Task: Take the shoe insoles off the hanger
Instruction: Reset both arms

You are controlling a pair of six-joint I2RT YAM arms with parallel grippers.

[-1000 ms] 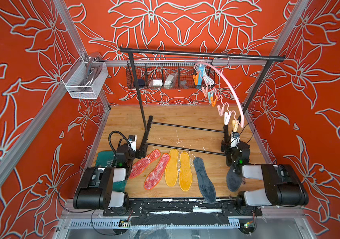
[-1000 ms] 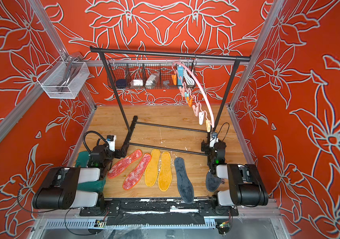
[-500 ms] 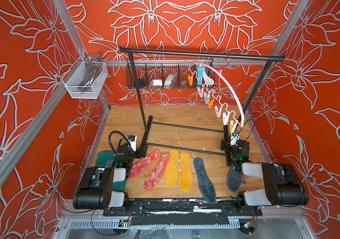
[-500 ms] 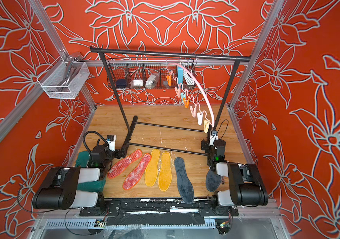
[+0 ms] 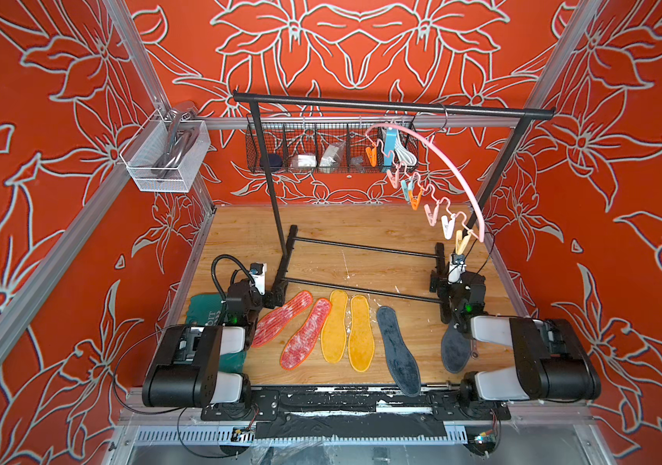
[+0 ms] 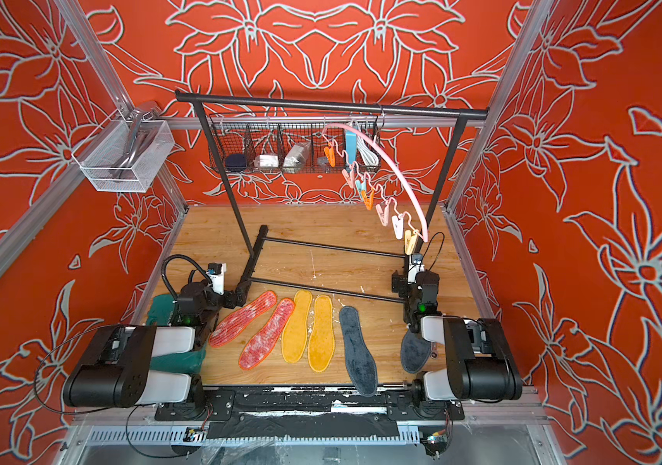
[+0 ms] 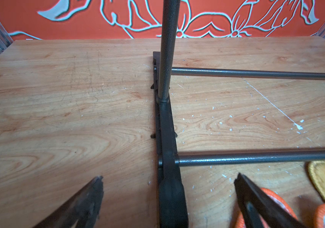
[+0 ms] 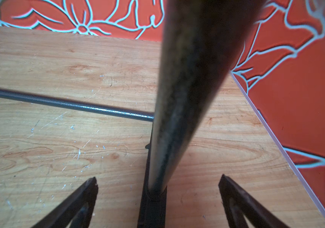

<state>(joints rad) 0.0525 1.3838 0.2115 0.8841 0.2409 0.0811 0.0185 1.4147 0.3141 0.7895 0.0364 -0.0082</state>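
Your left gripper rests with its jaws spread wide and empty, lined up on the near foot of the tall black metal rack. Your right gripper, just as wide and empty, faces the rack's other upright.

In front of the rack's base rail, all 6 flat, foot-shaped fuzzy insoles lie on the wooden table. A mottled, orange-edged red-pink pair is nearest your left arm, a mustard yellow pair lies mid-row, and a dark grey pair has 1 member partly under your right arm. Their long axes run roughly from you toward the rack, with the red ones slanted.

High above your right gripper, the thin pink arched plastic hanger hangs tilted by its metal hook from the rack's top bar. Its pastel and orange clothespins grip nothing. Your right arm is nearer, yet nothing looks left to unclip.
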